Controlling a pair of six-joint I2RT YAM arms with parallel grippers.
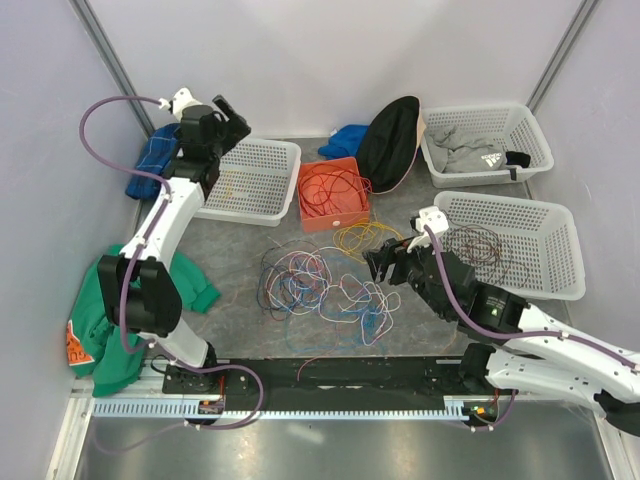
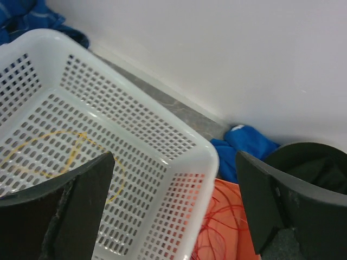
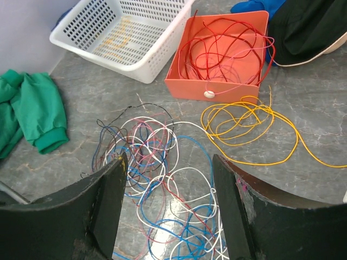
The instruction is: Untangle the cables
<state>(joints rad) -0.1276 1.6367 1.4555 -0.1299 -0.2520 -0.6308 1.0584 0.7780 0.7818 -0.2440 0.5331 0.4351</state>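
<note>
A tangle of blue, white, purple and black cables [image 1: 320, 290] lies on the table's middle; in the right wrist view this tangle [image 3: 157, 157] spreads below my open right gripper [image 3: 169, 168]. Yellow cables [image 3: 244, 122] lie loose beside it. Red cables [image 3: 217, 49] fill an orange box [image 1: 333, 195]. One yellow-orange cable [image 2: 54, 157] lies in the white basket [image 2: 179, 157] at the back left. My left gripper [image 2: 174, 179] hangs open and empty over that basket's corner. From above, the left gripper [image 1: 228, 115] is at the back left and the right gripper [image 1: 385, 265] just right of the tangle.
Two white baskets stand at the right: one [image 1: 485, 145] holds a grey garment, the other [image 1: 510, 240] a thin dark wire. A black garment [image 1: 390, 140] and blue cloths [image 1: 345, 140] lie at the back. A green cloth [image 1: 110, 320] lies at the left.
</note>
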